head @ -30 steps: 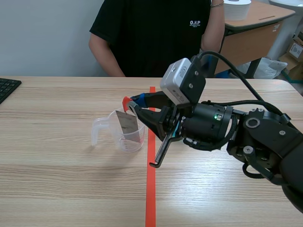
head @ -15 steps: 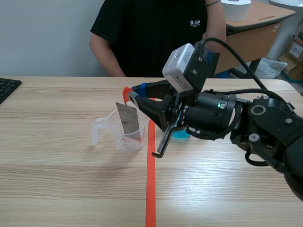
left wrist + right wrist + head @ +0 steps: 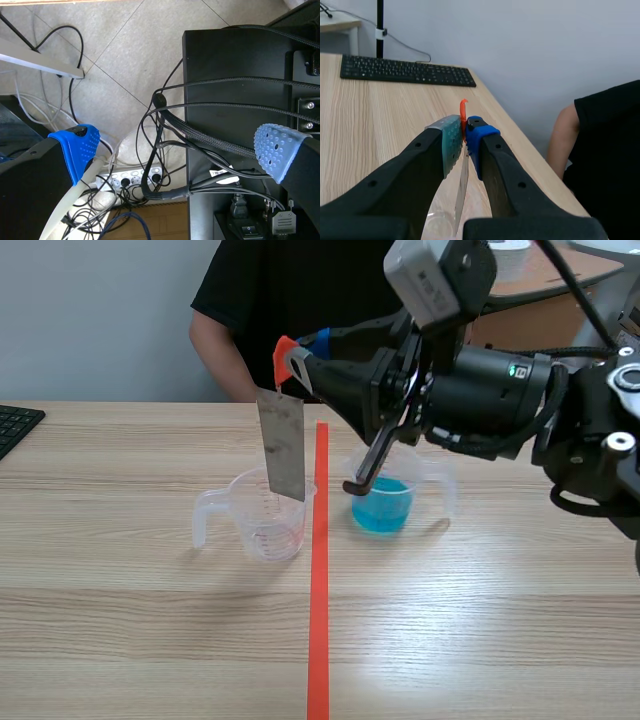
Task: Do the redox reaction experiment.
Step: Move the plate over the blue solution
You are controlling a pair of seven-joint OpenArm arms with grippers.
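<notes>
My right gripper (image 3: pixel 300 358) is shut on an orange clip (image 3: pixel 284 352) that carries a grey metal strip (image 3: pixel 283 445). The strip hangs upright, its lower end just over the rim of a clear measuring cup (image 3: pixel 262 520) left of the tape line. A second cup with blue liquid (image 3: pixel 383 505) stands right of the line, under the right arm. In the right wrist view the gripper (image 3: pixel 464 137) pinches the clip (image 3: pixel 463 107), with the strip (image 3: pixel 462 185) hanging edge-on below. My left gripper (image 3: pixel 176 147) is open, off the table, over floor and cables.
A person in a black shirt (image 3: pixel 320 310) sits across the table behind the cups. A black keyboard (image 3: pixel 15 425) lies at the far left edge. The orange-red tape line (image 3: pixel 318 620) runs down the table's middle.
The right arm has risen, lifting the metal strip out of the clear cup. The cup of blue liquid, hidden behind the arm before, now shows.
</notes>
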